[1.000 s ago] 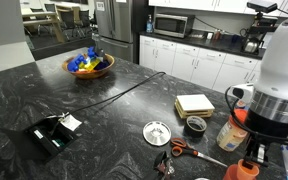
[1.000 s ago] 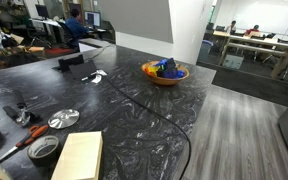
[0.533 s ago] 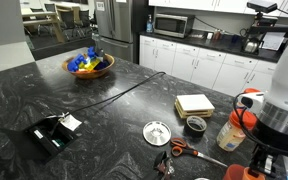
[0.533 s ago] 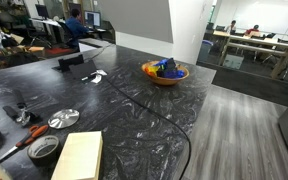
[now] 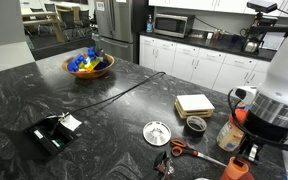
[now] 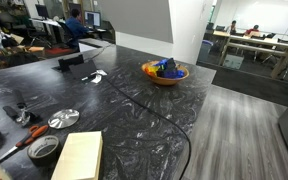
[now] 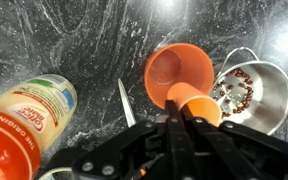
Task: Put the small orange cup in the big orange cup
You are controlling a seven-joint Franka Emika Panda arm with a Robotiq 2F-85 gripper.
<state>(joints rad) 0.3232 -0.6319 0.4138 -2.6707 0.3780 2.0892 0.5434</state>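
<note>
In the wrist view my gripper (image 7: 179, 120) is shut on the small orange cup (image 7: 196, 104), a tiny bright orange cup held tilted between the fingers. It hangs just above the near rim of the big orange cup (image 7: 176, 68), which stands upright with its mouth open. In an exterior view the gripper (image 5: 252, 156) is low over the big orange cup (image 5: 237, 170) at the table's front right corner. The small cup shows there only as an orange patch at the fingers.
A jar with an orange lid (image 7: 24, 115) and a metal cup of beans (image 7: 254, 92) flank the big cup. Scissors (image 5: 189, 152), a round metal lid (image 5: 157, 131), a dark roll of tape (image 5: 195, 125) and a pale block (image 5: 194, 104) lie nearby. A bowl (image 5: 89, 65) stands far back.
The arm has come down slightly. The big cup and the other things have not moved.
</note>
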